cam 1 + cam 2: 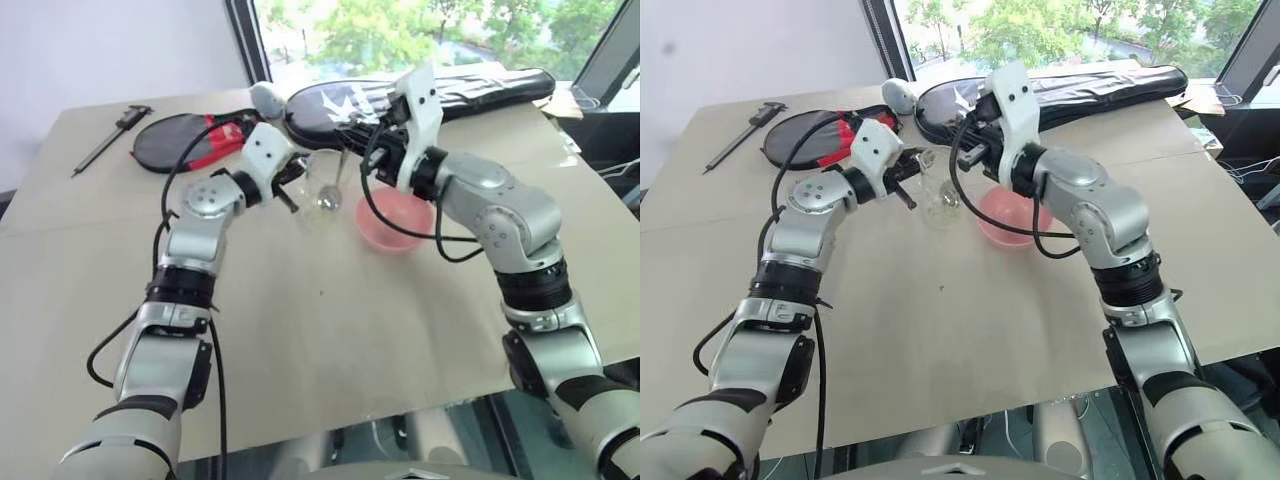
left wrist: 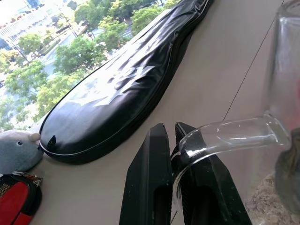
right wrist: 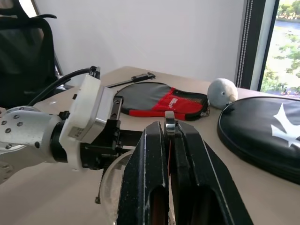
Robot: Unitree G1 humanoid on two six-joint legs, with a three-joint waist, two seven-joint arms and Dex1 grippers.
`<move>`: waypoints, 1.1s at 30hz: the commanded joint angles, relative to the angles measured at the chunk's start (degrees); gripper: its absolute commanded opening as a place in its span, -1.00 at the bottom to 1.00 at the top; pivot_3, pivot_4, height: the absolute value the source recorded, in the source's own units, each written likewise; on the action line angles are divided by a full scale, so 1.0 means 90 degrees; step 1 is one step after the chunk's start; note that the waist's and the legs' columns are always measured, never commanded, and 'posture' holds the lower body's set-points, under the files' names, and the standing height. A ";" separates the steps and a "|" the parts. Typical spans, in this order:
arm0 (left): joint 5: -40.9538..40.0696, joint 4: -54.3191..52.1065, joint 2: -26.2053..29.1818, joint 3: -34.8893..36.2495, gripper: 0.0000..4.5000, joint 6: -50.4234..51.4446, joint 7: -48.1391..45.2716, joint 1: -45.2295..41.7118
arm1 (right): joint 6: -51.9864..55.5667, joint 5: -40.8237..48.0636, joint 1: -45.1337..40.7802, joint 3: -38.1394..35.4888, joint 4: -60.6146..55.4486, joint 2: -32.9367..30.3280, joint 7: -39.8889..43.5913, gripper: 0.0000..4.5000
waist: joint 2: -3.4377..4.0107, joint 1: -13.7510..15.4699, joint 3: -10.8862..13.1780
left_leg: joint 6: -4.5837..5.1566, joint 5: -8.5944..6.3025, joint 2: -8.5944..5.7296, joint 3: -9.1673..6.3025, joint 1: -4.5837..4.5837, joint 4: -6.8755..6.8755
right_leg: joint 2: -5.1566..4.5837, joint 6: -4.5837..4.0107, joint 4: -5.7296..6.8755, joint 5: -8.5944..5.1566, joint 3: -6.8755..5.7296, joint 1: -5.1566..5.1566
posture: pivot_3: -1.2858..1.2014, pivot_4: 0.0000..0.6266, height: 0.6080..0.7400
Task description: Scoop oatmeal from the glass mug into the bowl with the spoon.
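Note:
The glass mug (image 1: 318, 188) stands on the table just left of the pink bowl (image 1: 396, 224). My left gripper (image 1: 289, 194) is shut on the mug's clear handle (image 2: 234, 135), reaching in level from the left. Pale oatmeal (image 2: 268, 202) lies at the bottom of the mug. My right gripper (image 1: 358, 150) hovers above the mug and bowl, shut on the handle of the silver spoon (image 1: 336, 178). The spoon hangs down with its rounded end inside the mug. The tip of the spoon's handle (image 3: 169, 121) sticks out between the right fingers.
A long black racket bag (image 1: 440, 92) lies across the table's far side. Near it sit a grey plush toy (image 1: 266, 97) and a red-and-black paddle case (image 1: 190, 140). A dark caliper (image 1: 108, 138) rests at the far left. The table's front edge (image 1: 330, 425) is close to me.

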 commanded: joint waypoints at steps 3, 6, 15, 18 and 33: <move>0.0099 0.0063 -0.0018 0.0114 -0.97 -0.0480 0.0174 -0.0289 | 0.1211 0.0817 -0.0020 -0.0833 -0.0095 0.0568 -0.0504 -1.00 | 0.0000 0.0003 0.0000 | 0.0000 0.0000 0.0000 0.0000 -0.0002 0.0000 | 0.0000 0.0000 -0.0002 0.0000 0.0001 -0.0001 | 0.03 -0.52 1.00; 0.0112 0.0092 -0.0084 0.0172 -0.97 -0.0641 0.0256 -0.0280 | 0.1943 0.1183 -0.0151 -0.1434 0.0058 0.0958 -0.1099 -1.00 | -0.0001 0.0014 -0.0001 | 0.0000 0.0000 -0.0001 -0.0003 -0.0003 0.0000 | -0.0001 -0.0001 -0.0002 0.0000 -0.0001 -0.0002 | 0.03 -0.52 1.00; 0.0025 0.0074 -0.0240 0.0220 -0.97 -0.0872 0.0400 -0.0258 | 0.2186 0.0759 -0.0230 -0.1501 -0.0056 0.0996 -0.1511 -1.00 | -0.0001 -0.0014 -0.0001 | -0.0002 0.0002 -0.0001 -0.0001 -0.0003 -0.0002 | -0.0002 -0.0002 0.0004 0.0001 0.0005 -0.0006 | 0.03 -0.52 1.00; 0.0042 0.0047 -0.0292 0.0162 -0.97 -0.0854 0.0353 -0.0244 | 0.1353 0.0131 -0.0068 -0.0739 -0.0286 0.0566 -0.0922 -1.00 | -0.0001 -0.0032 -0.0001 | -0.0002 0.0002 -0.0002 0.0003 -0.0006 -0.0001 | -0.0003 -0.0001 0.0002 0.0002 0.0005 -0.0008 | 0.03 -0.52 1.00; 0.0038 0.0008 -0.0342 0.0203 -0.97 -0.1011 0.0302 -0.0156 | 0.3207 0.1568 -0.0514 -0.3041 0.0207 0.1780 -0.2452 -1.00 | -0.0002 -0.0043 -0.0002 | -0.0007 0.0006 -0.0001 0.0001 -0.0003 0.0004 | 0.0000 -0.0006 0.0012 0.0007 0.0008 -0.0009 | 0.03 -0.52 1.00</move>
